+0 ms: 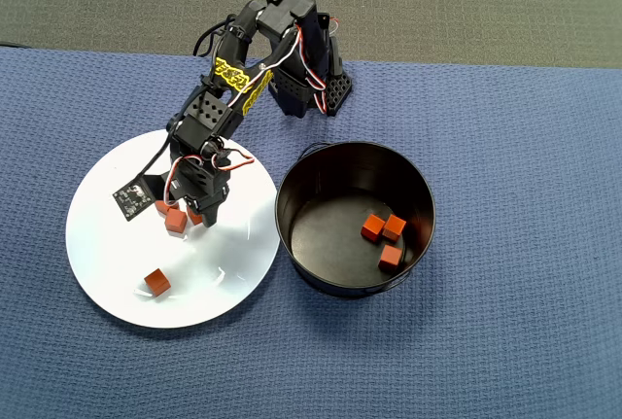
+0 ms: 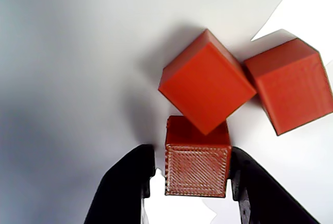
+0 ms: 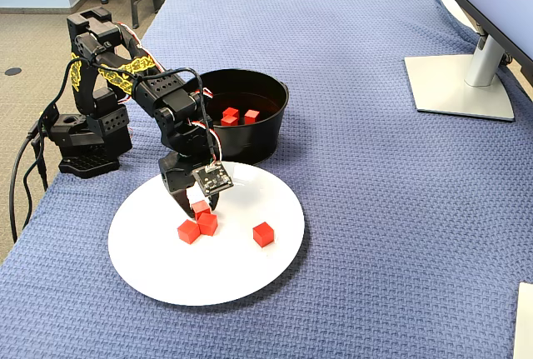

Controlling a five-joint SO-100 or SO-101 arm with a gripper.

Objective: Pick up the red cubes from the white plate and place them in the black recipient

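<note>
Over the white plate (image 1: pixel 107 244) (image 3: pixel 166 276) my gripper (image 1: pixel 185 217) (image 2: pixel 191 151) (image 3: pixel 198 207) points down, closing, straddling one red cube (image 2: pixel 197 172) (image 3: pixel 201 206). In the wrist view the right finger (image 2: pixel 255 193) touches that cube, and a thin gap separates it from the left finger (image 2: pixel 125 187). A tilted cube (image 2: pixel 205 81) leans against it, with another (image 2: pixel 291 86) to the right. One more cube (image 1: pixel 156 282) (image 3: pixel 263 233) lies apart on the plate. The black recipient (image 1: pixel 355 147) (image 3: pixel 271 138) stands beside the plate and holds three cubes (image 1: pixel 384 237) (image 3: pixel 236 115).
A blue woven cloth (image 1: pixel 505 341) covers the table. The arm's base (image 1: pixel 311 88) (image 3: pixel 83 147) stands behind the plate with cables trailing off the table's left edge in the fixed view. A monitor foot (image 3: pixel 458 84) sits far right.
</note>
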